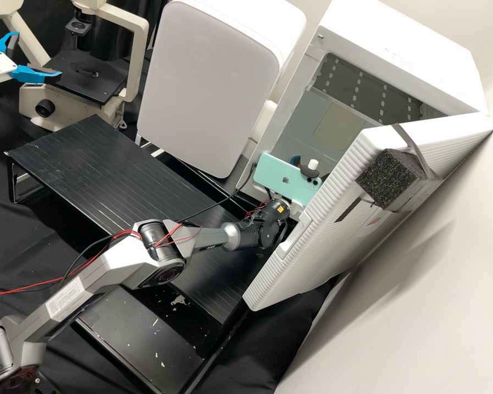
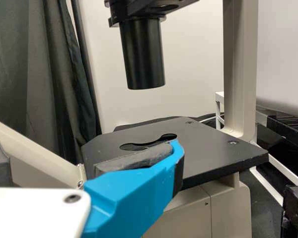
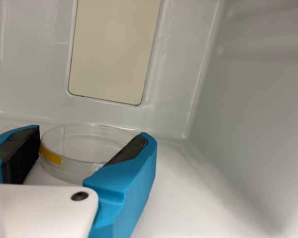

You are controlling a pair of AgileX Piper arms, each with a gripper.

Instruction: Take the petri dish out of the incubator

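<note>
In the high view my right gripper (image 1: 296, 160) is inside the open incubator (image 1: 405, 65), mostly hidden by the phone mounted on its wrist. The right wrist view has the clear round petri dish (image 3: 87, 148), with a yellow label on its side, low over the incubator floor (image 3: 188, 198). My right gripper (image 3: 92, 141) is shut on it, one dark pad against each side. Far from the incubator, my left gripper (image 1: 38, 57) hangs near the microscope stage, open and empty; in the left wrist view, the left gripper (image 2: 92, 144) has its fingers wide apart.
The ribbed incubator door (image 1: 334, 219) stands ajar close beside the right arm. A closed white unit (image 1: 205, 87) is next to the incubator. The microscope stage (image 2: 213, 153) lies beyond the left fingers, and a black platform (image 1: 109, 169) stretches across the middle.
</note>
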